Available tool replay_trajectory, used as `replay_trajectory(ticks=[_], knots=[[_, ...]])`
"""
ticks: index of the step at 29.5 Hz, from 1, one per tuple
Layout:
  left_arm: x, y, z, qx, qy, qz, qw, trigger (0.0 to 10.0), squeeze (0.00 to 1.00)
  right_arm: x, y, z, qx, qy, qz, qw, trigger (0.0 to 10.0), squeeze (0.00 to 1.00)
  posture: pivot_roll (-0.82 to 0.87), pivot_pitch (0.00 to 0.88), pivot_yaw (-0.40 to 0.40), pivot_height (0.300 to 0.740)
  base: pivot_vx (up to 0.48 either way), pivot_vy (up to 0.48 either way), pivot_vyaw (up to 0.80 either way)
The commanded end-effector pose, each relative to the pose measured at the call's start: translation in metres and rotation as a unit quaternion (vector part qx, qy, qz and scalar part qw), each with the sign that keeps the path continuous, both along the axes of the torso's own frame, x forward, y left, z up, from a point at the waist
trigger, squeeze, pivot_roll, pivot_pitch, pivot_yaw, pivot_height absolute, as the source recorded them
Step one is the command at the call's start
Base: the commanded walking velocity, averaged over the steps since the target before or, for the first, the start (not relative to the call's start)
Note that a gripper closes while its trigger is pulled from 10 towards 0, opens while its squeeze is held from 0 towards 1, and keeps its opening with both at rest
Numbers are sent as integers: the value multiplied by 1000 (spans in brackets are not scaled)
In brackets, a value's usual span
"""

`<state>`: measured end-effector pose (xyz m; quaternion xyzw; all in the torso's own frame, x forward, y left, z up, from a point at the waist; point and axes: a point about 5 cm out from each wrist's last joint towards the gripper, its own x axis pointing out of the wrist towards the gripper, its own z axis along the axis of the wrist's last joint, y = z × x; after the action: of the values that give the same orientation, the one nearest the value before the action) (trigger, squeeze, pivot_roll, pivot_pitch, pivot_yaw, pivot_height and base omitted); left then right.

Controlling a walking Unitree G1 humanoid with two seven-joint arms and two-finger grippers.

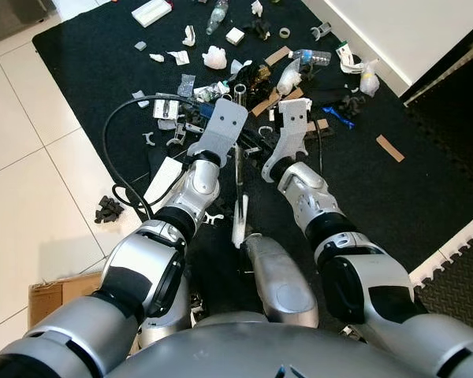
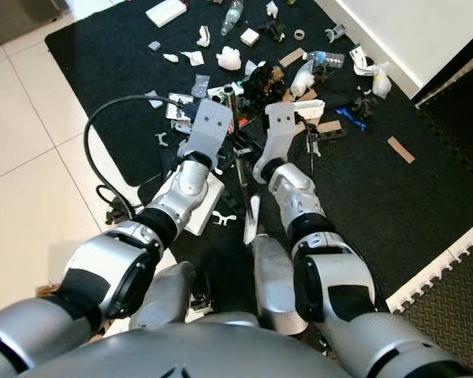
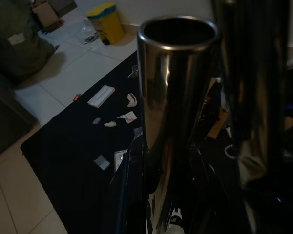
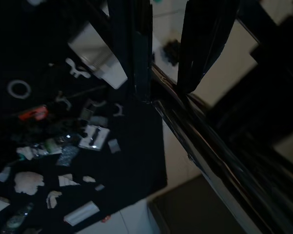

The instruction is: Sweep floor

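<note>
- Mid-sweep: both grippers clamp the metal broom handle [image 1: 238, 169], left gripper [image 1: 235, 150], right gripper [image 1: 270, 150].
- Handle between arms, over black mat [image 1: 94, 63].
- Next: drag the scattered litter [image 1: 252, 75] together.

A black mat [image 1: 426, 189] covered the middle of a floor of large white tiles [image 1: 24, 142]. Beyond the mat's far right edge stood a white wall [image 1: 410, 31]. Dark interlocking foam tiles [image 1: 461, 279] lay just beside the mat's near right corner. A yellow bin [image 3: 106, 22] stood on the tiles beyond the mat.
</note>
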<state>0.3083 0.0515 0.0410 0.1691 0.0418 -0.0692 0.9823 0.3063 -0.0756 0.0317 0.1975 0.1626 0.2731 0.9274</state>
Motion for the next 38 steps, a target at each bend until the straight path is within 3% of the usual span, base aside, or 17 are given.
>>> replay_trajectory(ticks=[1, 12, 18, 21, 23, 24, 25, 28, 29, 30, 31, 38], knots=[[3, -7, 6, -1, -10, -1, 1000, 10000, 0, -6, 12, -5, 53, 32, 3, 998, 10000, 0, -113, 122, -19, 740, 0, 0, 0], [10, 1, 8, -49, 13, 38, 998, 10000, 0, 5, 47, 27, 167, 10, 22, 986, 10000, 0, -113, 120, -24, 740, 0, 0, 0], [10, 4, 8, -51, 12, 42, 998, 10000, 0, 14, 46, 43, 189, -22, 24, 981, 10000, 0, -102, 113, -24, 740, 0, 0, 0], [10, 6, 8, -53, 12, 43, 998, 10000, 0, 22, 31, 53, 152, -65, 19, 986, 10000, 0, -101, 111, -26, 740, 0, 0, 0], [8, 5, 6, -51, 12, 38, 998, 10000, 0, 29, 12, 57, 111, -90, 0, 990, 10000, 0, -103, 110, -28, 740, 0, 0, 0], [8, 5, 6, -51, 12, 38, 998, 10000, 0, 29, 12, 57, 111, -90, 0, 990, 10000, 0, -103, 110, -28, 740, 0, 0, 0], [5, 3, 3, -50, 13, 20, 998, 10000, 0, 37, -17, 59, 43, -112, -31, 992, 10000, 0, -104, 108, -29, 740, 0, 0, 0], [3, 2, 2, -50, 14, 11, 999, 10000, 0, 39, -28, 59, 17, -119, -41, 992, 10000, 0, -104, 108, -29, 740, 0, 0, 0], [0, 1, 0, -47, 16, -1, 999, 10000, 0, 41, -49, 59, -22, -126, -63, 990, 10000, 0, -104, 108, -28, 740, 0, 0, 0], [0, 1, 0, -47, 16, -1, 999, 10000, 0, 41, -49, 59, -22, -126, -63, 990, 10000, 0, -104, 108, -28, 740, 0, 0, 0], [-2, 1, -3, -44, 18, -4, 999, 10000, 0, 41, -63, 58, -46, -126, -78, 988, 10000, 0, -106, 108, -27, 740, 0, 0, 0], [-3, 2, -4, -45, 21, -1, 999, 10000, 0, 35, -79, 44, -136, -106, -83, 982, 10000, 0, -105, 111, -28, 740, 0, 0, 0]])
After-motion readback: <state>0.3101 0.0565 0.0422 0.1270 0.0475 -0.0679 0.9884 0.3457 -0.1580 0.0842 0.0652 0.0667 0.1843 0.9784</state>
